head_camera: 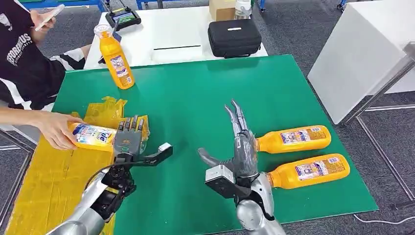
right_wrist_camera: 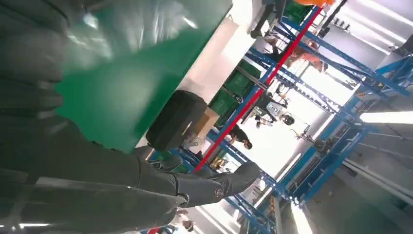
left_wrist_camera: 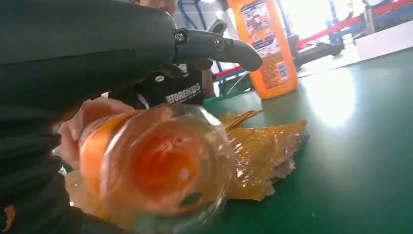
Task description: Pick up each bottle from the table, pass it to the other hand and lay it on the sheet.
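Observation:
An orange bottle point(head_camera: 93, 135) lies across the yellow sheet point(head_camera: 54, 181) at the left of the green mat point(head_camera: 195, 98). My left hand point(head_camera: 128, 139) rests its fingers over the bottle's near end, with the thumb spread well clear of it. A person's hand point(head_camera: 56, 129) grips the bottle's other end. In the left wrist view the bottle point(left_wrist_camera: 156, 161) sits just under my palm, thumb point(left_wrist_camera: 219, 46) off it. My right hand point(head_camera: 240, 147) hovers open mid-mat, holding nothing. Two orange bottles point(head_camera: 293, 138) point(head_camera: 311, 171) lie just to its right. Another bottle point(head_camera: 115, 58) stands upright at the back left.
A person point(head_camera: 24, 63) sits at the left edge holding a phone. A black case point(head_camera: 234, 36) lies on the white table behind the mat. A white table point(head_camera: 357, 58) stands at the right. The mat's middle and back are bare.

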